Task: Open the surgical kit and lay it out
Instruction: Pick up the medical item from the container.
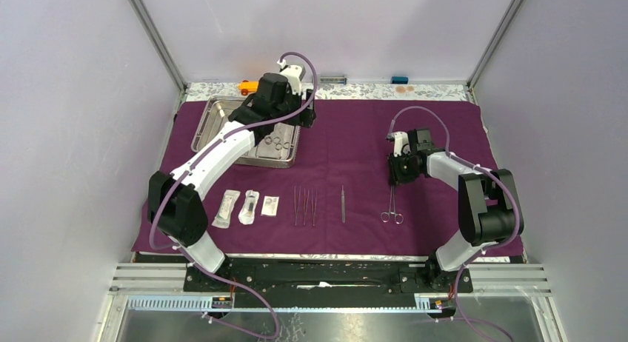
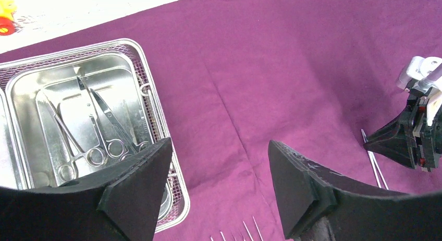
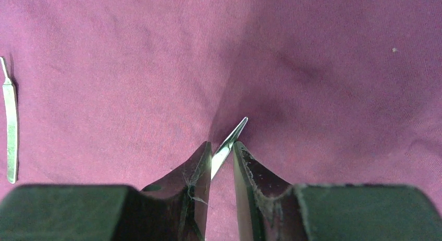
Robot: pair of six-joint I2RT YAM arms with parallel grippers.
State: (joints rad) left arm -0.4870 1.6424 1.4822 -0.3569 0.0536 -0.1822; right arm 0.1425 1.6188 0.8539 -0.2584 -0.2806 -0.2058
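Forceps (image 1: 392,209), slim bright steel with two ring handles, lie flat on the purple cloth (image 1: 355,135). Their long axis runs near to far, with the rings toward the arms' bases and the tips pointing away. The right tool (image 3: 222,144) has its fingers drawn close on either side of those tips; whether they truly pinch the steel I cannot tell. The left tool (image 2: 219,157) hangs with its fingers wide apart by the right rim of the steel tray (image 1: 211,105), which holds more ring-handled instruments (image 2: 88,152). Tweezers (image 1: 304,206) and packets (image 1: 248,206) lie in a row left of the forceps.
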